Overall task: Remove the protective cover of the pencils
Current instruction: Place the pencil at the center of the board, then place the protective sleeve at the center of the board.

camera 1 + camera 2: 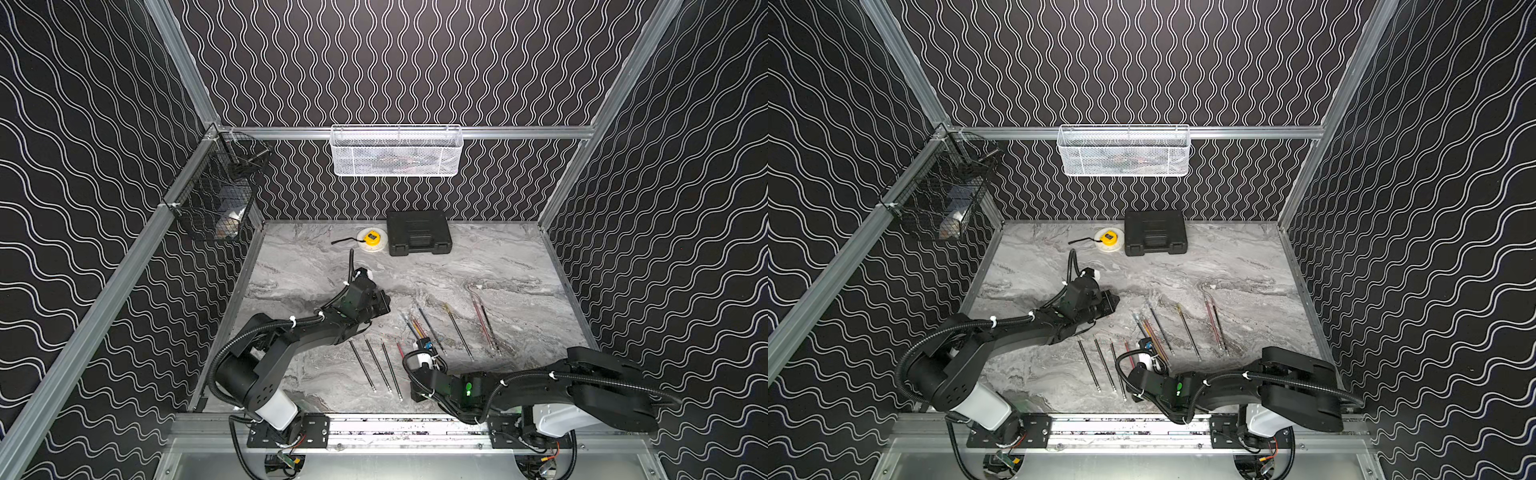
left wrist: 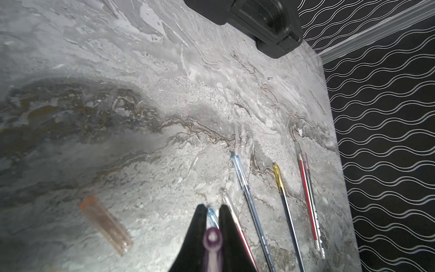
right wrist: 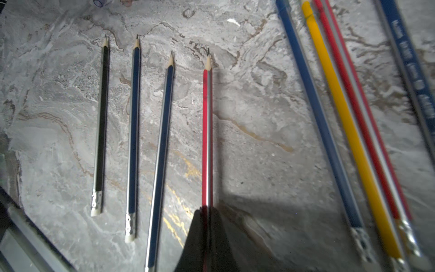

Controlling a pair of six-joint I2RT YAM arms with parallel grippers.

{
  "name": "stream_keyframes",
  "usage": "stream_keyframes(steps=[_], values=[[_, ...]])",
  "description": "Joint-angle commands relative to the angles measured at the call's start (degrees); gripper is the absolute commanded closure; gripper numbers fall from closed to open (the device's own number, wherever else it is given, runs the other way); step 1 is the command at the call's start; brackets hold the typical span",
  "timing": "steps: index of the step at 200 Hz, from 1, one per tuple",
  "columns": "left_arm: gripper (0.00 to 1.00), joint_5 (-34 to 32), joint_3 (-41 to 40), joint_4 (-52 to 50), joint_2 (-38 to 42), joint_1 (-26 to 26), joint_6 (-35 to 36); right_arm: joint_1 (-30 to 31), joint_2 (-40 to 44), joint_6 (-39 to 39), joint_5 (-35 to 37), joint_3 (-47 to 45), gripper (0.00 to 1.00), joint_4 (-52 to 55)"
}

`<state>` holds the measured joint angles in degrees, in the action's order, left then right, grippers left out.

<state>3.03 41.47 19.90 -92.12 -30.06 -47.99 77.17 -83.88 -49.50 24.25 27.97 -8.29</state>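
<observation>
Left claw (image 2: 212, 208) is pinched on purple-tinted cover (image 2: 213, 242), off its pencil. Tip bared, red pencil (image 3: 207, 131) is clamped at blunt end by right claw (image 3: 207, 210), likely for laying beside three bared pencils (image 3: 134, 141).

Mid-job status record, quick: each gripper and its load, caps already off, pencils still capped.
left gripper: shut on purple cap
right gripper: shut on red pencil, tip bare
loose cap: orange cap lying on table
bare pencils: three in a row beside the red pencil
still capped: blue-capped pencil, yellow-capped pencil, others nearby
</observation>
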Motion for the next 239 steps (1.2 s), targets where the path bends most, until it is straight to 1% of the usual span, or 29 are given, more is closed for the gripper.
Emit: stream_keyframes(steps=[1, 34, 68, 80, 123, 175, 218, 239], values=[[1.0, -1.8, 1.2, -0.7, -1.5, -0.1, 2.1, -0.3, -2.3, -0.6, -0.2, 1.2, 1.0, -3.3], [1.0, -2.9, 3.9, -3.7, -4.5, -0.1, 4.4, -1.0, -5.2, -0.2, -1.2, 3.4, 1.0, -2.8], [1.0, -2.7, 5.0, -4.1, -7.1, 0.0, 5.6, -1.2, -6.9, -1.0, -1.1, 3.8, 1.0, -2.7], [1.0, -2.8, 5.1, -4.3, -7.7, -0.1, 5.7, -1.2, -6.7, -1.1, -1.1, 3.8, 0.88, -2.4], [1.0, -2.5, 7.0, -5.4, -10.3, -0.1, 6.4, -1.2, -5.5, -0.4, -1.0, 5.0, 0.67, -0.4], [1.0, -3.6, 8.6, -7.5, -12.4, 0.0, 6.5, -1.2, -0.4, 0.1, 0.5, 5.2, 0.55, 2.7], [0.99, -5.0, 8.2, -7.2, -13.6, 0.0, 5.6, -1.2, 5.5, 1.2, 3.2, 4.6, 0.5, 5.5], [0.95, -5.2, 8.8, -7.5, -14.2, 0.0, 5.5, -1.2, 8.3, 1.5, 4.4, 4.5, 0.47, 7.5]])
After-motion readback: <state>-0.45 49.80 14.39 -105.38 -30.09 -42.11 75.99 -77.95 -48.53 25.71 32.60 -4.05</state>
